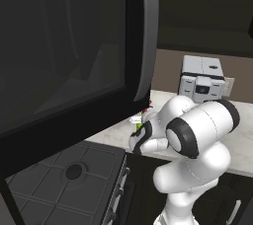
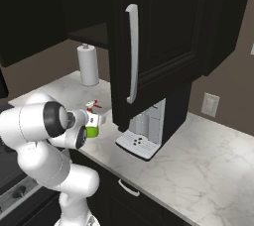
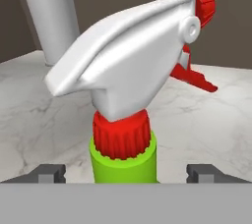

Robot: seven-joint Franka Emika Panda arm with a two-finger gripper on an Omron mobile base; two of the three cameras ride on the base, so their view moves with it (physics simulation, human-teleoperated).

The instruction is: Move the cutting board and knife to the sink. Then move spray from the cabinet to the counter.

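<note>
From the left base view, the arm reached over the counter (image 1: 247,155), and the spray (image 1: 140,126) showed as a sliver of green past its wrist, close to the counter's front edge.

From the right base view, the spray (image 2: 92,130) stood upright by that front edge, left of the coffee machine (image 2: 144,133) and nearer than the paper towel roll (image 2: 88,65).

In the hand view, the gripper (image 3: 126,173) stood wide open, fingertips (image 3: 49,173) clear on either side of the bottle's green neck, holding nothing. The long axis was vertical, the red nozzle pointing right in that view. Backing straight off, I judged, would avoid tipping the bottle.
</note>
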